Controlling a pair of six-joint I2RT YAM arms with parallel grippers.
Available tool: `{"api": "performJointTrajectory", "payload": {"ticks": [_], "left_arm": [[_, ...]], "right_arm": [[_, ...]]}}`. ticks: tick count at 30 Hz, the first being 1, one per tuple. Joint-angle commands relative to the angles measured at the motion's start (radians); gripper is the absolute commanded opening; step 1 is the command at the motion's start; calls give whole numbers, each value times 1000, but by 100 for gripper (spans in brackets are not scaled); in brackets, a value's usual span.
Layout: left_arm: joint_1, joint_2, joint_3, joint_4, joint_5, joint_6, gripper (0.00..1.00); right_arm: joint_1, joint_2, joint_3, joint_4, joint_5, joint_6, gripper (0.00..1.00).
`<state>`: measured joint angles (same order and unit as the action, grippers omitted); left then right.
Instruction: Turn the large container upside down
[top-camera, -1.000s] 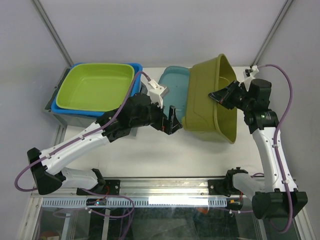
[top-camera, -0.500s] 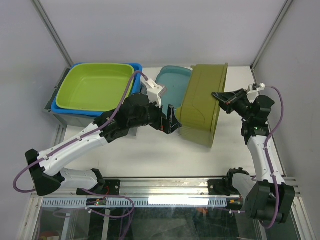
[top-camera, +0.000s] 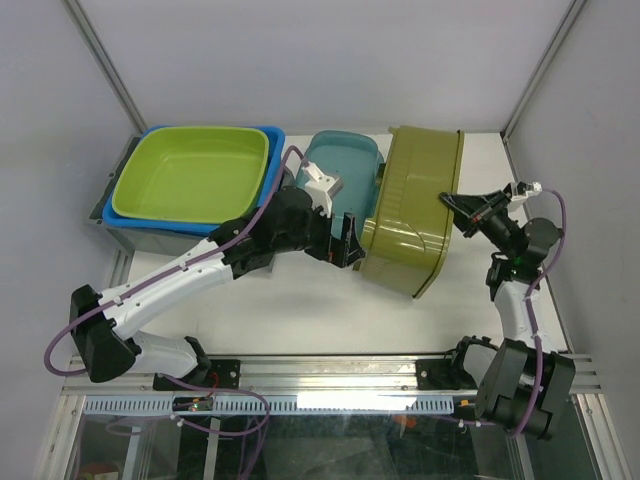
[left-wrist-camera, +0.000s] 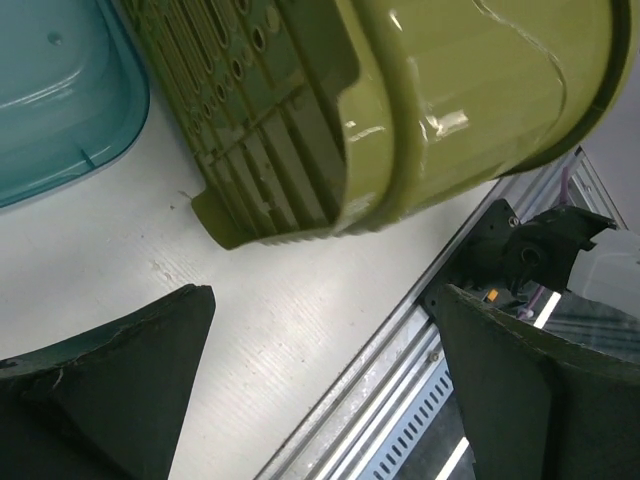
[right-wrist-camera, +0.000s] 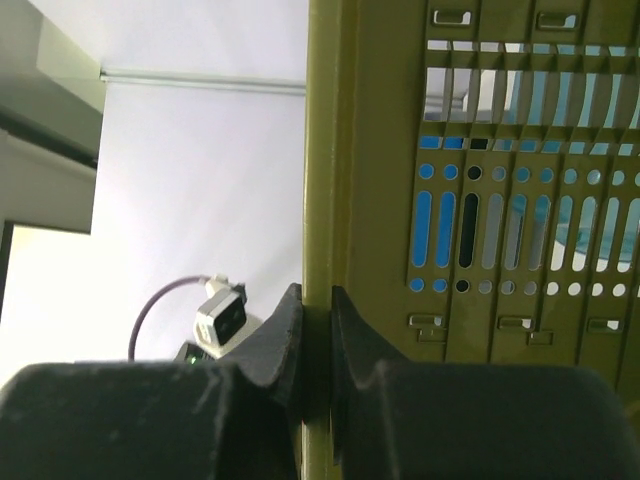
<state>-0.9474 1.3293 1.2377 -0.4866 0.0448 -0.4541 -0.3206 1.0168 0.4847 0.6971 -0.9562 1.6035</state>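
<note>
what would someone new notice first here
The big olive-green container at mid-right stands out, tipped far over with its outside facing the top camera and the right gripper pinching its rim. The left gripper is open just beside its left edge. At back left a lime tub sits nested in a blue tub, next to a teal container.

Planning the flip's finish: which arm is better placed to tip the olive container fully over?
Right. The right fingers clamp the rim of the olive container; the left fingers stand open beside it.
</note>
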Motion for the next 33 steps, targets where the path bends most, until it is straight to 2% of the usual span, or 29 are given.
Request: {"api": "performJointTrajectory", "payload": {"ticks": [1,5,9,13,20,22,25,27,30,31,33], "left_arm": [[38,-49,-27,139,136,56,99],[40,-11,-7,190,222,73,98],[40,57,21,245,322,72,93],[41,136,57,263,397,60,81],[40,180,66,324,429,23,56],[40,187,71,342,432,9,44],[40,203,85,360,432,-3,16],[39,215,100,361,436,-4,1],[39,229,114,361,438,-10,0],[38,234,120,362,438,-12,0],[34,242,134,362,427,-12,0]], "right_arm": [[-52,-1,3,207,-137,55,0],[-96,34,-11,267,-205,94,0],[-113,79,-47,362,-222,148,0],[-134,118,-75,495,-223,227,0],[-141,120,-87,479,-229,207,0],[-141,117,-86,459,-233,192,0],[-141,106,-85,398,-237,151,0],[-143,92,-81,333,-237,104,0],[-146,71,-66,207,-240,24,1],[-150,62,-61,152,-238,13,5],[-161,28,-24,-47,-238,13,5]]}}
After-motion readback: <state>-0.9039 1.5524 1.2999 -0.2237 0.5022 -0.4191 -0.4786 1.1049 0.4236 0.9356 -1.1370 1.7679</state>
